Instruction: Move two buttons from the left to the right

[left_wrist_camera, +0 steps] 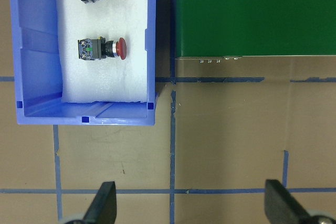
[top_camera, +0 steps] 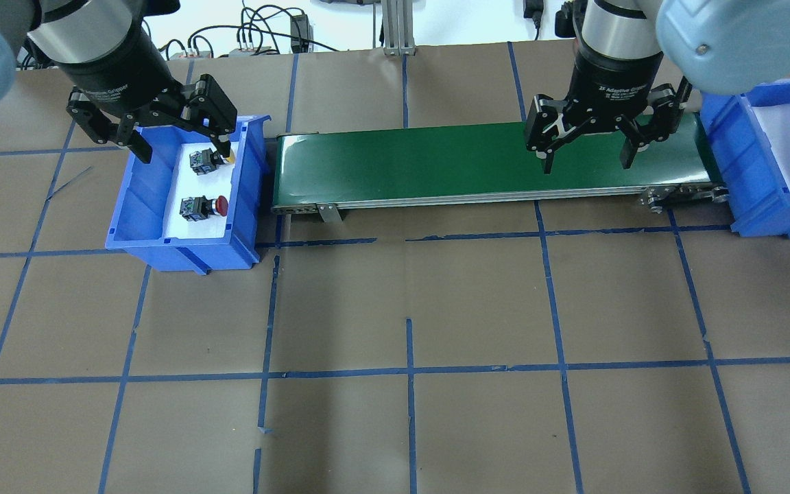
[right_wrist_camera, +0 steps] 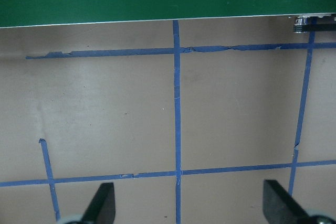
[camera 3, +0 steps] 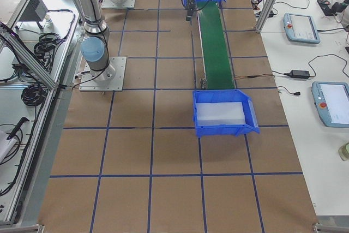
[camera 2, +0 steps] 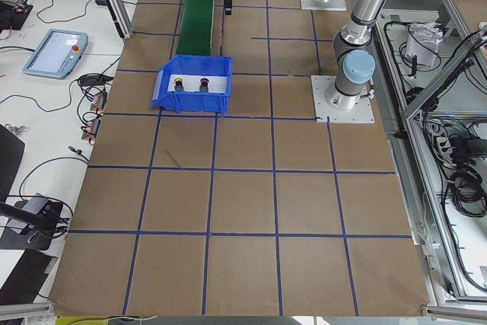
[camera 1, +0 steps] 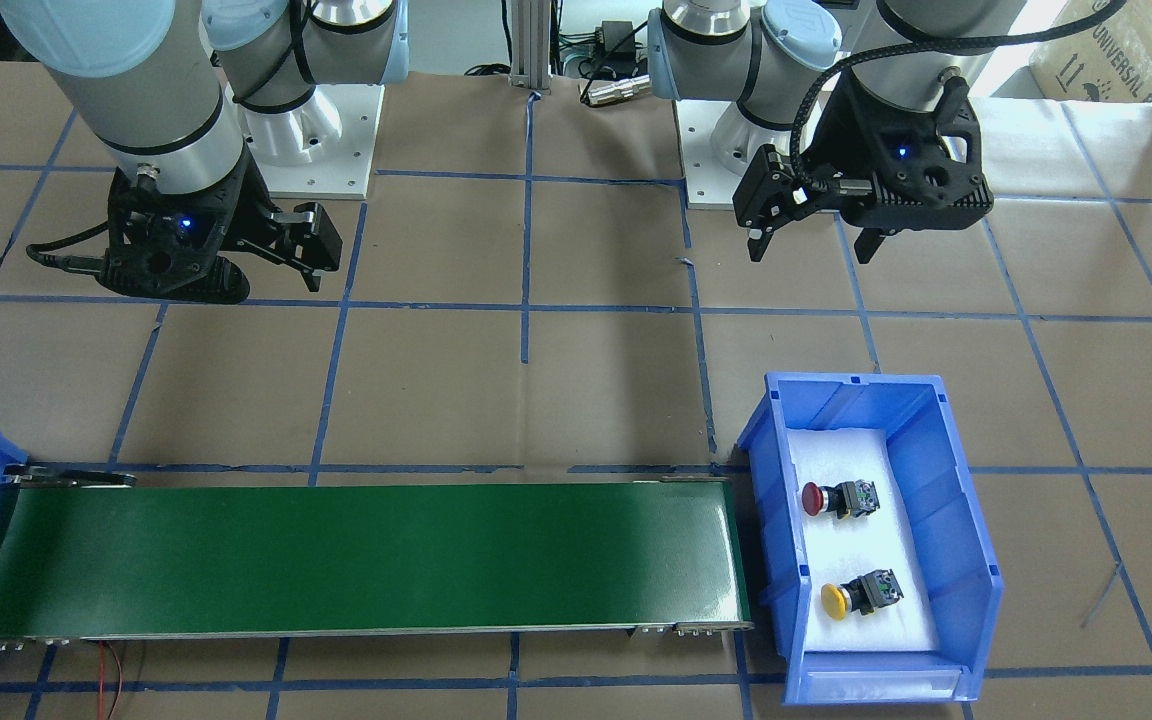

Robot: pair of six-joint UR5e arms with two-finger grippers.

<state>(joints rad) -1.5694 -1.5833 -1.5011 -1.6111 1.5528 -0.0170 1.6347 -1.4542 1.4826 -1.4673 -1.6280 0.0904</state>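
overhead exterior shows you the left gripper (top_camera: 182, 149) hanging high by the left end of the green conveyor belt (top_camera: 477, 161), spread wide and holding nothing. in that view one of its fingers covers the cap of the yellow button (top_camera: 201, 160).

exterior front-facing gives you both buttons clear. the red button (camera 1: 836, 498) and the yellow one lie on their sides on white foam (camera 1: 896, 560) in the blue bin (camera 1: 946, 520) just off that belt end, apart from each other, caps towards the belt. the red one lies towards the belt's robot-side edge, the yellow towards its far edge.

the left wrist view adds that gripper's fingertips (left_wrist_camera: 105, 203) on the robot's side of the bin.

the right gripper (top_camera: 585, 165) hangs along the belt's right half, equally wide and holding nothing. its wrist view shows you only the belt's edge and taped table (right_wrist_camera: 105, 103). a second blue bin (top_camera: 745, 171) sits at the belt's right end.
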